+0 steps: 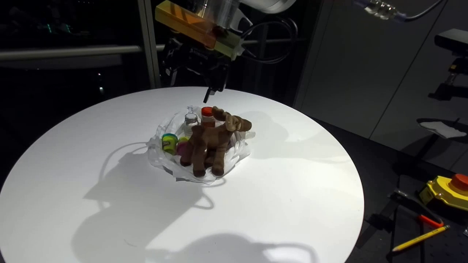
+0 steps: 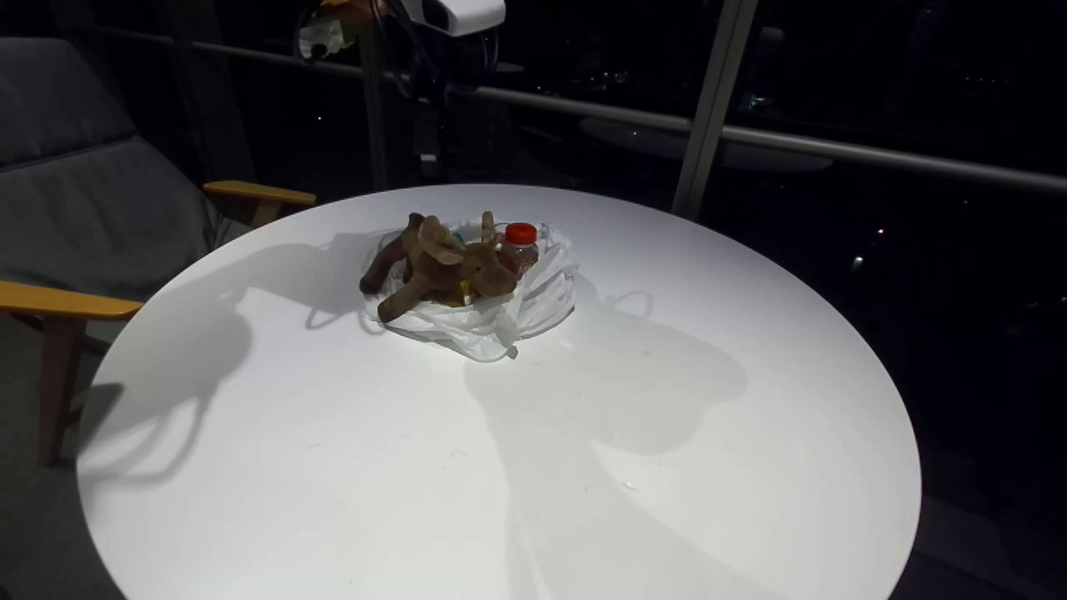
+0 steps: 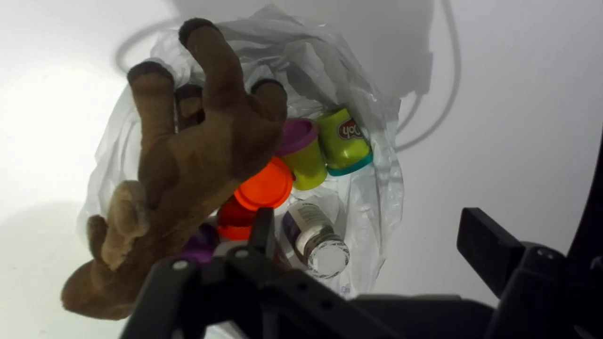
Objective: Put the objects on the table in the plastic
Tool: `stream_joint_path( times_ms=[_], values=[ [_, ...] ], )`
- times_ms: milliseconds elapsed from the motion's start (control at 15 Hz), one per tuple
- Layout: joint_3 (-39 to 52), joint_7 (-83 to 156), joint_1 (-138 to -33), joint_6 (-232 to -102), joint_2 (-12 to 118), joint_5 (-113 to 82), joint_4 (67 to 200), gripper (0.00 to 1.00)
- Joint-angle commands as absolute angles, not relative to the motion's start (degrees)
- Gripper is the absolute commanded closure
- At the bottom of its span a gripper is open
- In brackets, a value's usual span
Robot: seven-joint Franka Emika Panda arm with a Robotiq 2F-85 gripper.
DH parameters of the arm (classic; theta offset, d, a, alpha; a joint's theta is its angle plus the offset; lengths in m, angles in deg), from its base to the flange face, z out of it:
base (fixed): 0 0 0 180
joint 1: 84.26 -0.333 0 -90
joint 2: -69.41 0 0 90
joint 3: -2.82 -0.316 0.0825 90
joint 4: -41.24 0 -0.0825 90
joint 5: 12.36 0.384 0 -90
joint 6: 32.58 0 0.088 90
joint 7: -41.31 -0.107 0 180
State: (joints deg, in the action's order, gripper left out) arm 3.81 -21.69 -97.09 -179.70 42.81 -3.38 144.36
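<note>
Hanging above the plastic bag [image 3: 387,188], the gripper [image 3: 377,239] gives us two fingers [image 3: 490,249] spread wide apart, gripping nothing. Just past them comes the brown plush toy [image 3: 202,165], sprawled across the bag, dark at the feet, tan pieces on its head, the muzzle jutting beyond the bag's edge as we look down. Then we get the small stuff: a clear jar [image 3: 315,239] with a pale top, an orange lid [image 3: 264,184], a yellow-green can [image 3: 308,167] with a magenta lid, and just beside it a green can [image 3: 343,141] with a teal one, those two lids facing opposite ways. All these sit in the bag, white, translucent and crumpled!

And we've got writing: "Doh", upside down to us, on the green can; the clear jar's label is too small to read. A purple piece [image 3: 201,241] peeks out, mostly covered, while a red-topped jar [image 1: 207,118] stands out in both exterior views. Under everything, the white table [image 1: 299,193]; beyond, a yellow box [image 1: 444,193] and a grey chair [image 2: 92,183], both cut off.
</note>
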Motion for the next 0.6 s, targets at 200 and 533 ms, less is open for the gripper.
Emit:
stream_joint_path(
  times_ms=[200,533],
  values=[
    [2.4,-28.7,-95.6,-166.8,45.1,-0.3,144.7,0.0],
    [1.4,-29.1,-93.9,-165.2,42.1,4.8,144.9,0.0]
  ],
)
